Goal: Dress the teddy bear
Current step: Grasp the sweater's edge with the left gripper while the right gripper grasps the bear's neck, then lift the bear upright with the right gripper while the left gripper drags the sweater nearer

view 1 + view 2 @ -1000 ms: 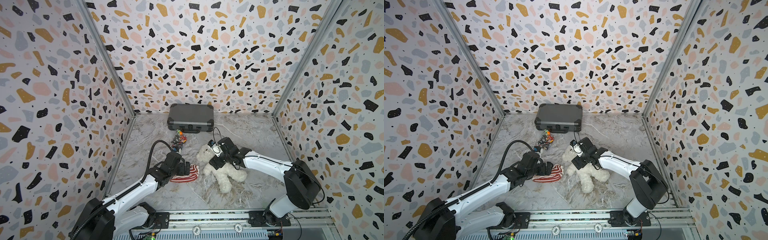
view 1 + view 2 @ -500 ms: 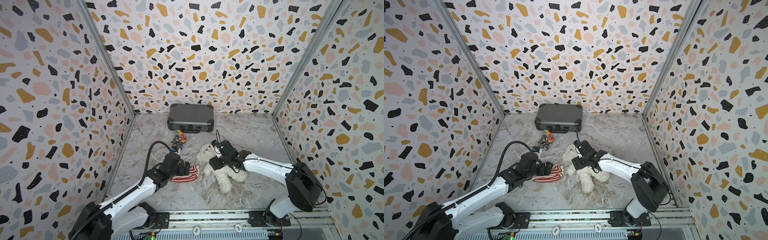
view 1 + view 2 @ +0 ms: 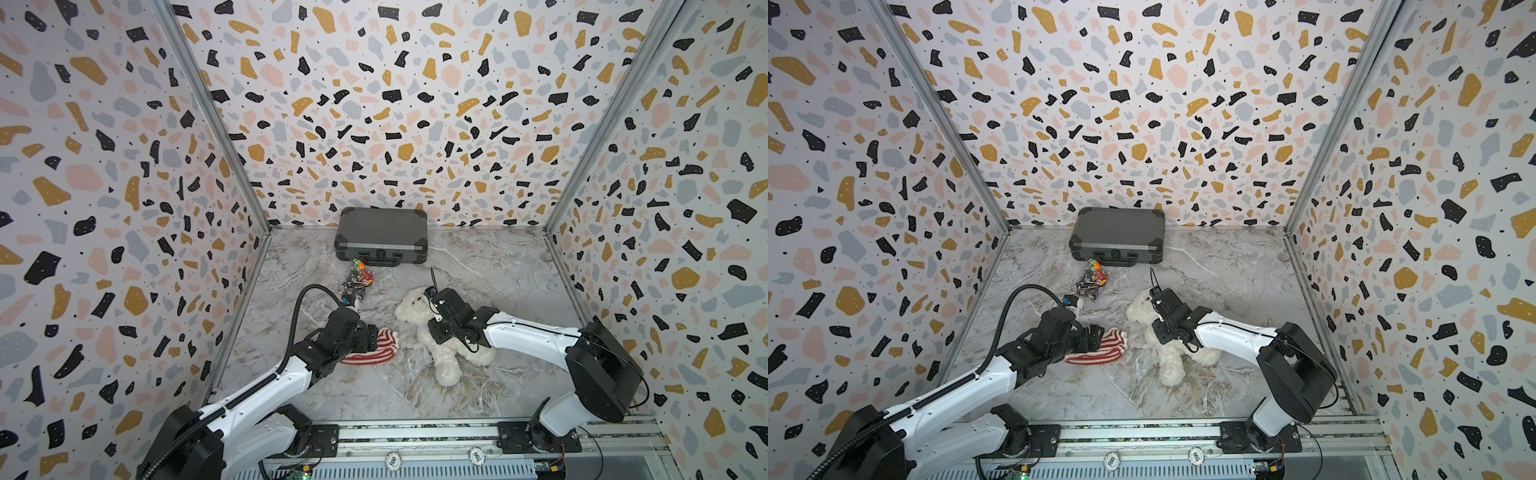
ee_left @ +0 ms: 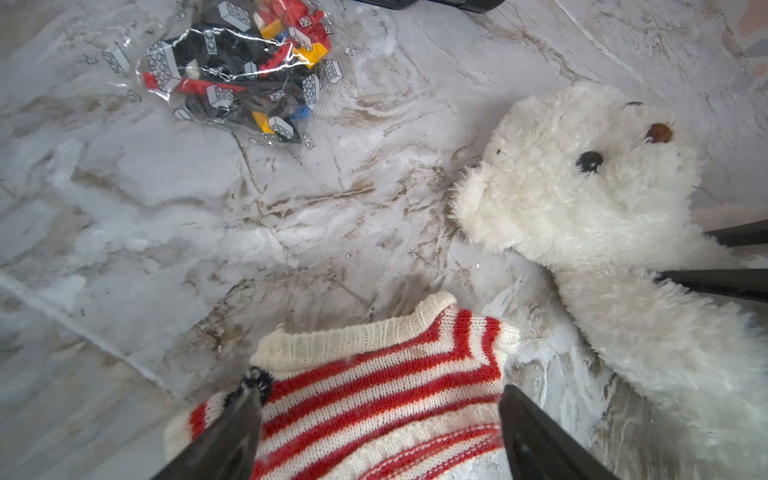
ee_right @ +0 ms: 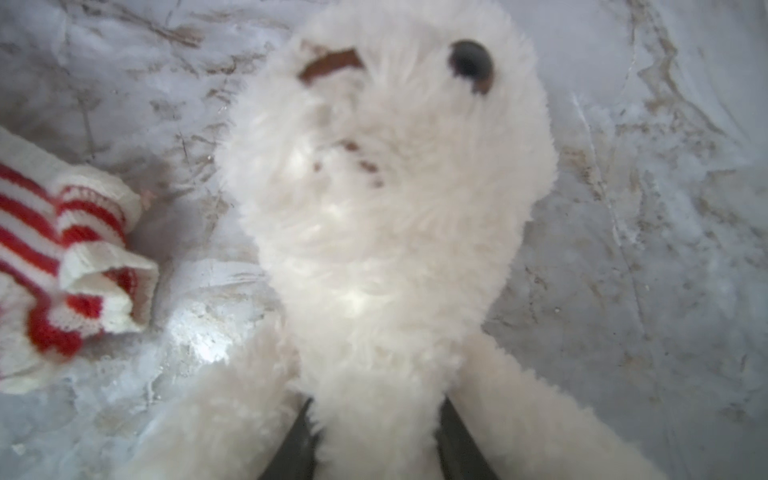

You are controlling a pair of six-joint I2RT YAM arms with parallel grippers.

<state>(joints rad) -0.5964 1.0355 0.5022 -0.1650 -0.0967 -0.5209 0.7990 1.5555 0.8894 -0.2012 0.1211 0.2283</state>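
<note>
Teddy bear (image 3: pixel 449 362) face-up on marble floor (image 3: pixel 498 266), lower centre in both top views, right gripper (image 5: pixel 376 405) clenched round its torso; left gripper (image 4: pixel 380 390) spread wide astride striped sweater (image 4: pixel 386 353), just left of bear.

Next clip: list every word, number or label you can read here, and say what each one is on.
"500": on a round disc on the front rail.
"500": on the second disc beside it.
Bag of bricks: printed brick outlines; small marks there too blurred to read.
Grey case, sweater, teddy bear: no text seen.
</note>
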